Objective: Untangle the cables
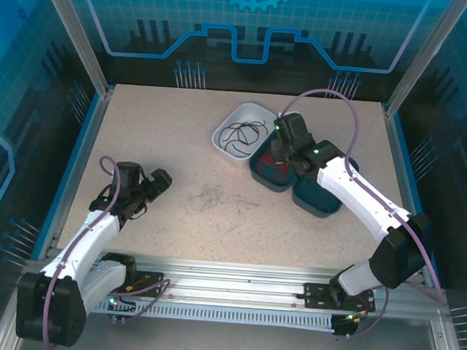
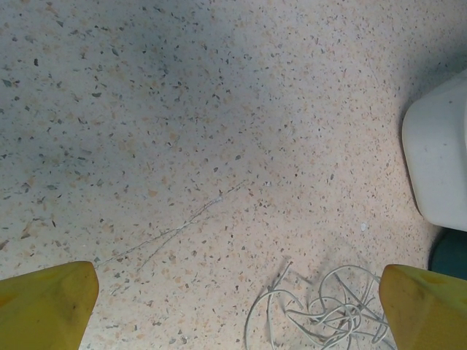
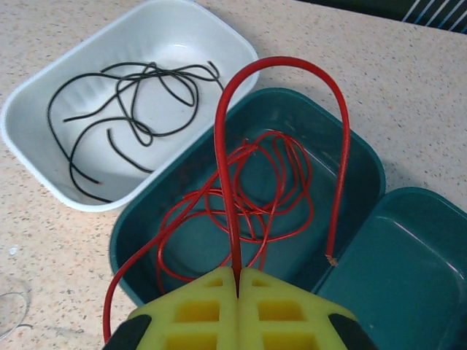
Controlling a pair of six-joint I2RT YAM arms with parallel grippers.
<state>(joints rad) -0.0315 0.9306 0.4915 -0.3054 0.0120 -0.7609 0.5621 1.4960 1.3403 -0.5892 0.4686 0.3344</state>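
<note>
Gripper on the right arm (image 3: 237,281): yellow fingers pressed together, pinching a red cable (image 3: 281,61) right at the tips. The cable arches up and over, and its free cut end hangs above the middle teal tray (image 3: 321,211). Its other run trails out past the tray's near-left corner. More red loops lie coiled on that tray's floor.

To do this drop well, I'd lower until the arch slackens inside the tray, pull in the run hanging outside, then release. Otherwise the springy wire will probably flick back over the rim.

Black cables (image 3: 146,76) sit loose in the white tray (image 3: 175,36), just beside the teal one. A second teal tray (image 3: 416,262) touches the first on its right.

Left gripper (image 2: 237,292) is spread wide and holds nothing. It hovers over the table (image 2: 182,109) with the white cable tangle (image 2: 328,313) between its fingers. Whether that's one white wire or several I can't tell — it's too thin and knotted. It looks like the last pile to sort.

The surface is pale speckled stone-look, flat and matte, so the white wire barely stands out. The room is a caged cell with aluminium posts, blue printed panels — and a lilac arm cable (image 1: 335,98) looping above the trays.
</note>
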